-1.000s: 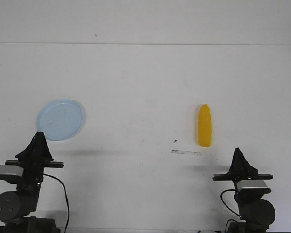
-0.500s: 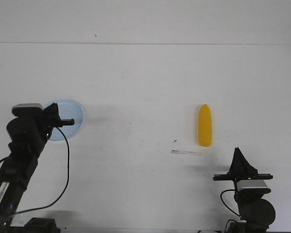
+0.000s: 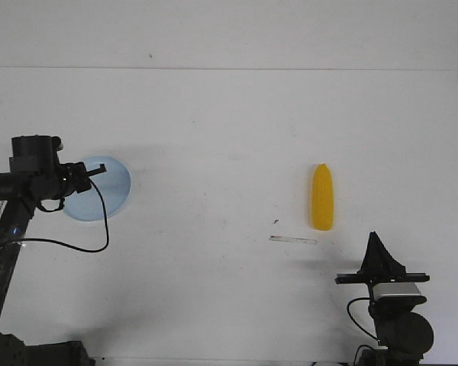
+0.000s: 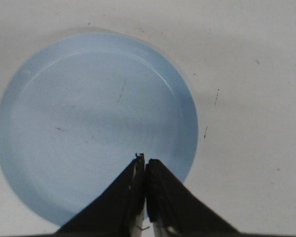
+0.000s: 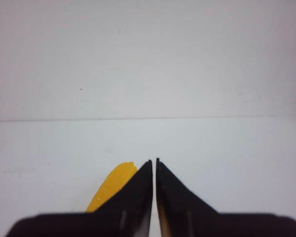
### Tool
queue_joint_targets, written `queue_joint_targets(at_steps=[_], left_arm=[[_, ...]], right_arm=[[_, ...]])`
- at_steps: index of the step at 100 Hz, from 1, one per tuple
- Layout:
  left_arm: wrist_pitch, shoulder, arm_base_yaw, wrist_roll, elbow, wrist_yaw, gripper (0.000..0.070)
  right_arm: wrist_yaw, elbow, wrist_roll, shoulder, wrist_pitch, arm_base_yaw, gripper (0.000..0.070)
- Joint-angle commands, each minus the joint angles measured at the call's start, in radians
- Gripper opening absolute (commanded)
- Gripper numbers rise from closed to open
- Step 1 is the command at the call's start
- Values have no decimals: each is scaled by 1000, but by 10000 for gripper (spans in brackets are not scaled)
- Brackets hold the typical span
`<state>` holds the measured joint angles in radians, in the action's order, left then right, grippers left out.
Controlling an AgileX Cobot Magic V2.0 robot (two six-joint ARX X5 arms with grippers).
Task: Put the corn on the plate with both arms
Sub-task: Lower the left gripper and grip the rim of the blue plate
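Note:
The yellow corn (image 3: 322,197) lies on the white table at the right, tapered end away from me; part of it shows in the right wrist view (image 5: 111,190). The pale blue plate (image 3: 107,191) lies at the left, empty. My left gripper (image 3: 88,172) is shut and empty, raised over the plate's left part; in its wrist view the closed tips (image 4: 145,160) hang over the plate (image 4: 79,113). My right gripper (image 3: 375,238) is shut and empty, low at the front right, nearer to me than the corn; its tips (image 5: 154,161) point past the corn.
A thin grey strip (image 3: 293,240) and a small dark mark (image 3: 275,222) lie on the table in front of the corn. The table's far edge meets a white wall.
My left arm has risen from its low rest pose and swung out over the plate, now lower and farther left. The right arm, corn and plate have not moved.

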<state>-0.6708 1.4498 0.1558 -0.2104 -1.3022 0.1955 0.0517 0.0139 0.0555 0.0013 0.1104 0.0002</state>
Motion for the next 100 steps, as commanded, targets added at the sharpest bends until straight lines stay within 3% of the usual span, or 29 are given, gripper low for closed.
queue_joint_targets(at_steps=[1, 14, 24, 35, 46, 69, 82, 100], left_arm=[[-8, 26, 45, -44, -17, 109, 1], [-9, 55, 151, -41, -17, 252, 1], [-13, 78, 231, -46, -17, 296, 2], [-27, 104, 298, -44, -17, 296, 19], [-48, 129, 354, -26, -16, 296, 132], [-58, 135, 424, 14, -5, 288, 144], [-54, 135, 439, 28, 27, 246, 381], [3, 135, 435, 32, 108, 247, 392]], right_arm=[[0, -1, -5, 0, 12, 0, 12], [0, -1, -5, 0, 12, 0, 12], [0, -1, -5, 0, 13, 0, 11], [0, -1, -5, 0, 12, 0, 11], [0, -1, -6, 0, 12, 0, 11], [0, -1, -5, 0, 12, 0, 11], [0, -1, -5, 0, 12, 0, 12], [0, -1, -5, 0, 12, 0, 12]])
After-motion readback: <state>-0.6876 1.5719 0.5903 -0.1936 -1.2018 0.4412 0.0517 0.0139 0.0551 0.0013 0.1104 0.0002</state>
